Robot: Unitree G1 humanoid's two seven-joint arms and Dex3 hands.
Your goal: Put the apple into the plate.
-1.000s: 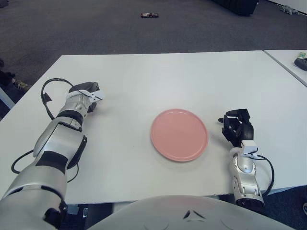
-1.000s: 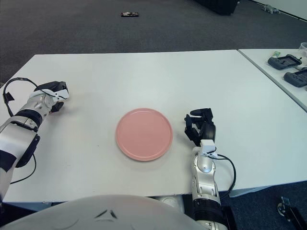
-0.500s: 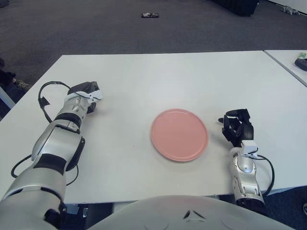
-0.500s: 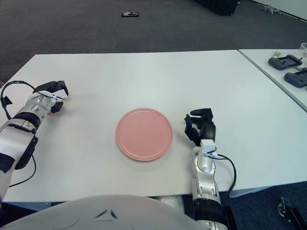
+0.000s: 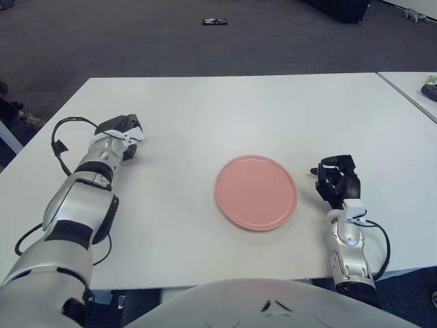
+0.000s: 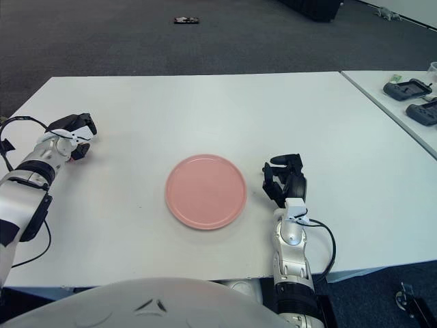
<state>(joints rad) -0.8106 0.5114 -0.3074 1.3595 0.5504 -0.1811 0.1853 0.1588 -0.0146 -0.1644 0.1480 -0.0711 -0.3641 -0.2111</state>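
No apple could be made out anywhere on the white bench (image 5: 205, 109); whatever the left hand (image 5: 121, 134) covered at the bench's left side was hidden beneath its curled fingers, and whether it held anything could not be told. The pink plate (image 5: 256, 192) lay bare at the centre, well apart from that hand. Dark controllers (image 6: 410, 89) sat on a second bench at far right. The right hand (image 5: 337, 182) showed just right of the plate, fingers curled, grasping nothing.

A white table (image 6: 205, 109) stands on dark grey carpet (image 6: 102, 41). A small dark object (image 6: 186, 20) lies on the floor beyond it. Dark handheld controllers (image 6: 410, 89) rest on a neighbouring table (image 6: 403, 116) at right.
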